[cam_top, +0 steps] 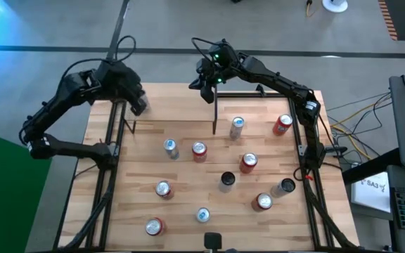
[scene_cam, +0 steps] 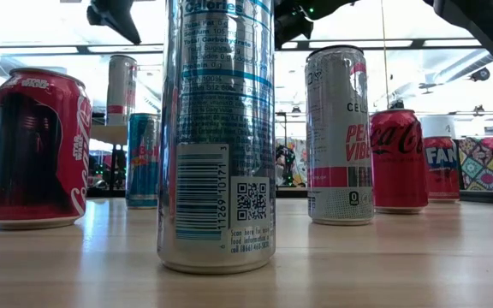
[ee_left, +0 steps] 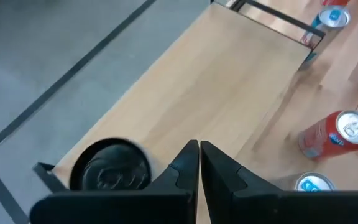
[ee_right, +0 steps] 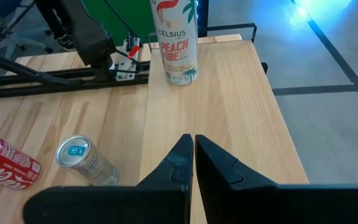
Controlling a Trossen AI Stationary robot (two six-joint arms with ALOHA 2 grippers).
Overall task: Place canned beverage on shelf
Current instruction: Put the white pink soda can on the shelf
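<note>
The shelf (cam_top: 174,102) is a light wood board on black uprights at the table's far side. A white Celsius canned beverage (ee_right: 176,40) stands upright on the shelf's left end (ee_left: 110,171), and it also shows in the low view (scene_cam: 121,85). My left gripper (ee_left: 199,155) is shut and hangs above the shelf, close beside the can's top (cam_top: 140,105). I cannot tell whether it touches the can. My right gripper (ee_right: 193,149) is shut with nothing in it, and it hovers over the shelf's right end (cam_top: 206,91).
Several cans stand or lie on the tabletop in front of the shelf. Among them are a tall silver can (scene_cam: 216,137), red cola cans (scene_cam: 37,150) (cam_top: 200,151) and a dark-topped can (cam_top: 227,180). The shelf's middle (ee_left: 185,81) is bare wood.
</note>
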